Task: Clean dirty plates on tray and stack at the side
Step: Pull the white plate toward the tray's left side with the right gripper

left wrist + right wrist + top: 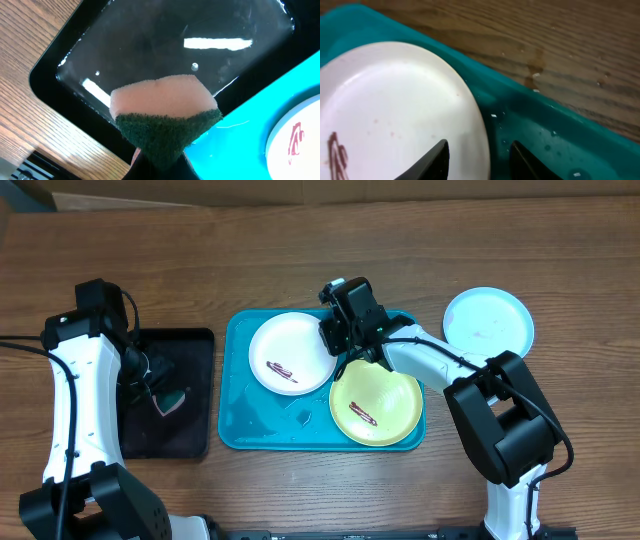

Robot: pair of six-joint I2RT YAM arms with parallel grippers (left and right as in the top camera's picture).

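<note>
The turquoise tray (240, 425) holds a white plate (290, 352) with a brown-red smear and a yellow-green plate (376, 404) with a smear. A light blue plate (488, 319) lies on the table to the right of the tray. My right gripper (340, 338) is open, its fingers (479, 152) straddling the white plate's (395, 110) right rim over the tray (555, 135). My left gripper (165, 390) is shut on a sponge (162, 117), pink with a green scrub side, above the black tray (150, 45).
The smaller black tray (195, 395) with water in it sits left of the turquoise tray (250, 135). Water droplets lie on the turquoise tray floor. The wooden table (300, 260) extends behind.
</note>
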